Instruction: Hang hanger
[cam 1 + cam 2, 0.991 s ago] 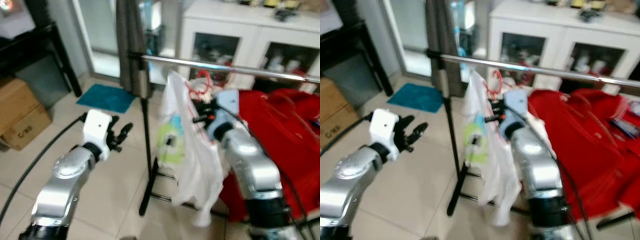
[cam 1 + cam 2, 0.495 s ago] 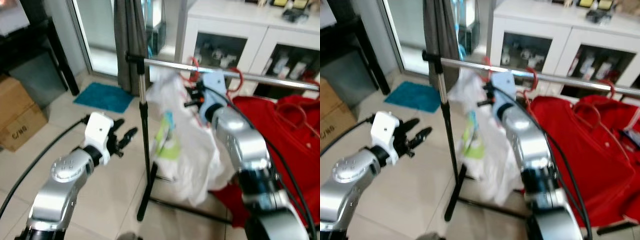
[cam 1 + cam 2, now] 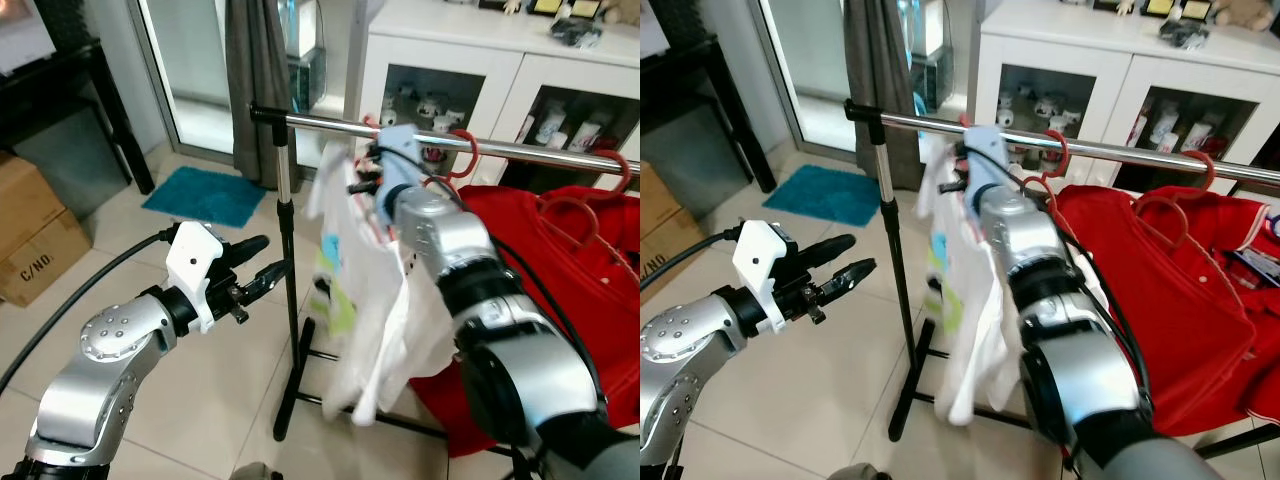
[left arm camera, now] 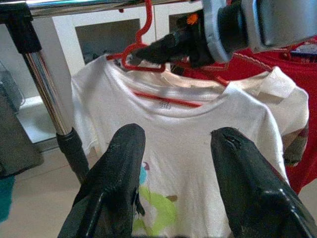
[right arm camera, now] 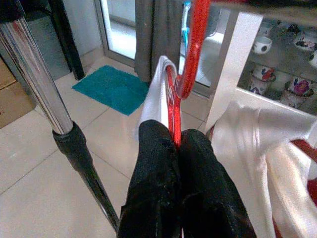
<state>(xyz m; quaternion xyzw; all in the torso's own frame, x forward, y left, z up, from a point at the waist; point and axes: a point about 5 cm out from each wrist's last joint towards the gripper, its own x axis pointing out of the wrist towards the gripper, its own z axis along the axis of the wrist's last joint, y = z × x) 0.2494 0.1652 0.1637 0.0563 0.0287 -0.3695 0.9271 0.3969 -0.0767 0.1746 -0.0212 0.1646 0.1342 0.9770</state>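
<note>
A red hanger [image 5: 190,59] carries a white T-shirt [image 3: 350,290] with a green print. My right gripper [image 5: 176,136] is shut on the hanger's neck, just under its hook. It holds the hanger up at the chrome rail [image 3: 330,123], near the rail's left end. I cannot tell whether the hook rests on the rail. My left gripper [image 3: 272,256] is open, left of the rack's pole [image 3: 287,250] at mid height, and points toward the shirt [image 4: 188,129] without touching it.
Red garments [image 3: 560,260] hang on red hangers [image 3: 465,150] further right on the rail. A white glass-door cabinet [image 3: 500,70] stands behind the rack. A grey curtain [image 3: 258,90], a teal mat [image 3: 205,195] and a cardboard box [image 3: 35,240] are on the left.
My right arm has moved the hanger and shirt at about the same height. The left gripper has edged toward the pole, still open. The camera has shifted.
</note>
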